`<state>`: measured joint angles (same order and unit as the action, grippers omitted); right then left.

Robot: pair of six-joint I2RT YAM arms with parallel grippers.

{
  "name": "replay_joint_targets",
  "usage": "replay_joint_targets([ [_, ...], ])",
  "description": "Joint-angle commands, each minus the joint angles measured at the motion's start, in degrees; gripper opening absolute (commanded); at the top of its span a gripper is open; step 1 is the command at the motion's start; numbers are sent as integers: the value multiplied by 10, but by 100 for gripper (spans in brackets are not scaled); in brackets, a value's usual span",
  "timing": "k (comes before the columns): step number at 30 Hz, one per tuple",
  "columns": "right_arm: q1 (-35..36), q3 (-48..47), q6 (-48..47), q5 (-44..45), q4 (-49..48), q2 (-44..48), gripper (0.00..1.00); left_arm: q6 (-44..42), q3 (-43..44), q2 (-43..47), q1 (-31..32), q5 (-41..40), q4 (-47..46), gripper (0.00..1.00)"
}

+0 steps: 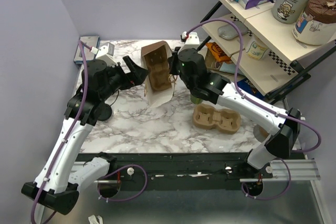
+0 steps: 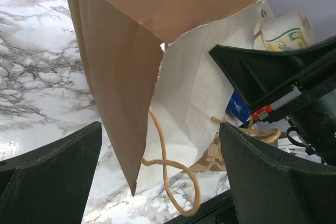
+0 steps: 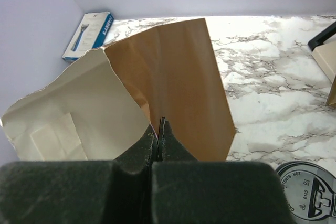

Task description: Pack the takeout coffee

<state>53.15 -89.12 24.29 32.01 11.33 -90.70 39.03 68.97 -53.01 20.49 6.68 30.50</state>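
While right hand (image 3: 159, 129) pinches bag (image 3: 178, 77) rim, left hand (image 2: 160, 150) wide at bag's nine o'clock, tray (image 1: 216, 118) at four o'clock

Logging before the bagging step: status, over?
Left gripper open beside paper bag. Right gripper shut on the bag's rim. Takeout coffee on table, not packed. Cup tray apart from the bag.

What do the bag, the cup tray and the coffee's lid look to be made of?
The bag: kraft paper, matte brown outside, white inside, with sharp folds and a ragged rim. The cup tray: probably moulded pulp, matte brown, with soft rounded wells. The coffee lid: likely plastic, dark with a slight sheen and raised lettering.
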Motion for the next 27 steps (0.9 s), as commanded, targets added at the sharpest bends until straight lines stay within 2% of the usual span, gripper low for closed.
replay_joint_targets([
  [1, 3, -7, -1, 2, -28, -4, 1, -26, -8, -34, 3, 3, 25, 99],
  [5, 4, -11, 4, 3, -26, -11, 1, -22, -30, -59, 3, 36, 6, 99],
  [7, 4, -14, 6, 1, -21, -14, 1, -26, -35, -73, 4, 11, 17, 99],
  [9, 3, -11, 14, -1, -21, -12, 1, -33, -36, -88, 6, -52, 45, 98],
  [13, 3, -3, 29, -19, -22, -11, 1, -45, -58, -112, 6, -52, 38, 94],
  [15, 4, 0, 36, -33, -22, -12, 1, -38, -71, -123, 5, -39, 14, 89],
  [16, 3, 1, 35, -36, -21, -12, 1, -36, -79, -126, 6, -35, 8, 84],
  [17, 3, 1, 36, -36, -20, -12, 1, -37, -81, -128, 6, -32, 3, 72],
  [18, 4, 4, 39, -37, -18, -11, 1, -38, -83, -131, 6, -31, -9, 68],
  [21, 1, 12, 52, -54, -20, -4, 1, -39, -97, -136, 6, -38, -38, 67],
  [25, -6, 19, 66, -91, -21, -2, 1, -19, -117, -138, 5, -9, -78, 67],
  [27, -9, 21, 71, -109, -22, -2, 1, -11, -123, -134, 6, 0, -100, 63],
])
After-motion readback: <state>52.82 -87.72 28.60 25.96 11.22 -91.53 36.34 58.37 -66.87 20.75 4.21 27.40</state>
